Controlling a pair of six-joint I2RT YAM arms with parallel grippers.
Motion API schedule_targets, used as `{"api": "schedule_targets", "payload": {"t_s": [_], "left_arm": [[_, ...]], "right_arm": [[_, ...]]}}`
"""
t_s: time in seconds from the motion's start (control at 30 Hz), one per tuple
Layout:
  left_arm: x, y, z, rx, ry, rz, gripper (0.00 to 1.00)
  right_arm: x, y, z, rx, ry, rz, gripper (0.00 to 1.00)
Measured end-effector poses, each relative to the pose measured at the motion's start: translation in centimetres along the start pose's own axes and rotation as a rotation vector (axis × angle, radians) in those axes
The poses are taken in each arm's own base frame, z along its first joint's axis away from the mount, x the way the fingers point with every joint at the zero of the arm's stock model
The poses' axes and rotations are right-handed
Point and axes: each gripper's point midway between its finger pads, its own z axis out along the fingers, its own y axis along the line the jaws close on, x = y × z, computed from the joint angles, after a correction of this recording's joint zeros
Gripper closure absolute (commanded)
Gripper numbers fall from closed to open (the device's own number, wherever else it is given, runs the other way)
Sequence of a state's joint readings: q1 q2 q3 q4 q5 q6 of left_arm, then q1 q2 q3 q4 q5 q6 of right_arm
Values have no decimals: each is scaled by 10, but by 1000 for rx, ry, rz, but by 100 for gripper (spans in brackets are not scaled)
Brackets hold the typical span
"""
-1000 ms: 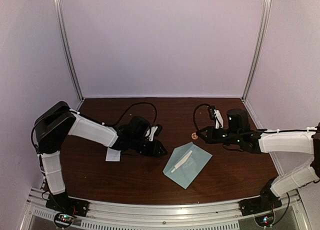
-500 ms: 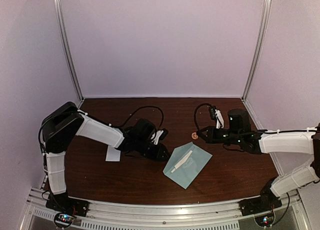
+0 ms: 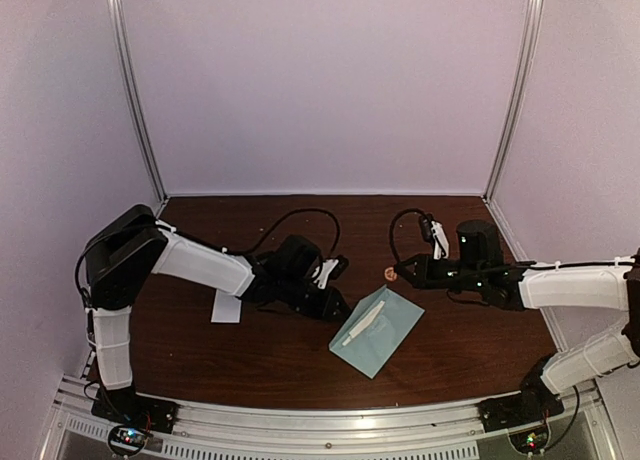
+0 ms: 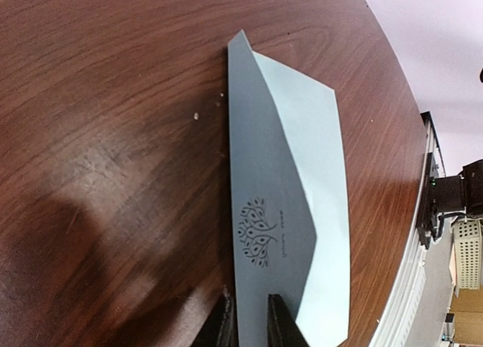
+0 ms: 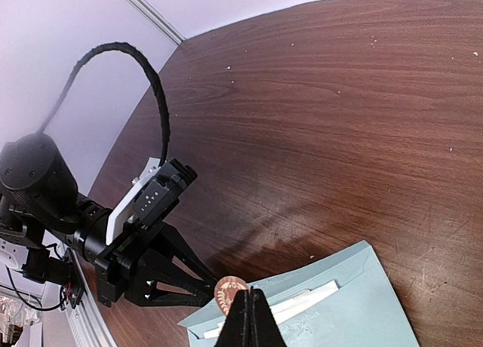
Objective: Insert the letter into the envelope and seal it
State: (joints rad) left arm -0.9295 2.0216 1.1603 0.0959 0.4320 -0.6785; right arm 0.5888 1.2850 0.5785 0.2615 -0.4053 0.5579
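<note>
The pale teal envelope (image 3: 378,330) lies flat at mid-table, and the white letter (image 3: 363,323) shows in its mouth. In the left wrist view its logo-printed panel (image 4: 260,234) runs up from my fingers. My left gripper (image 3: 337,305) sits at the envelope's left corner. Its jaws stand a narrow gap apart, astride the envelope's left edge. My right gripper (image 3: 395,272) hovers just beyond the envelope's far corner, shut on a small round brown sticker (image 3: 388,273). In the right wrist view the sticker (image 5: 229,290) shows just left of the closed tips (image 5: 247,296), over the envelope (image 5: 355,302).
A small white slip of paper (image 3: 227,307) lies on the wooden table (image 3: 280,365) under the left forearm. Black cables (image 3: 290,220) loop off both wrists. Pale walls close in the back and sides, and a metal rail (image 3: 330,425) runs along the near edge.
My left gripper has slid right to the envelope's left corner, and its jaws have narrowed. The right gripper holds almost still with the sticker.
</note>
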Motion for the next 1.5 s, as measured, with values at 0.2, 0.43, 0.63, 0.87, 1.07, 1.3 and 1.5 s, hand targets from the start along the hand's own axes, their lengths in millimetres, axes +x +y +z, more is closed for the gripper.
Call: {"api": "schedule_targets", "payload": {"t_s": [0.2, 0.43, 0.63, 0.87, 1.07, 1.3, 1.5], "left_arm": [[0, -8, 2, 11, 3, 11, 90], [-4, -20, 7, 29, -2, 29, 95], [-6, -27, 12, 42, -2, 37, 98], [7, -32, 25, 54, 35, 40, 100], [13, -35, 31, 62, 51, 41, 100], [14, -34, 36, 66, 58, 42, 100], [18, -31, 41, 66, 70, 38, 100]], "right_arm": [[2, -1, -1, 1, 2, 8, 100], [5, -2, -1, 2, 6, 20, 100], [8, -4, -1, 5, 10, 24, 100], [11, -6, -2, 8, 14, 30, 100], [11, -6, -2, 8, 14, 30, 100], [18, -11, -2, 22, 35, 37, 100], [34, -20, -3, 46, 71, 51, 100]]}}
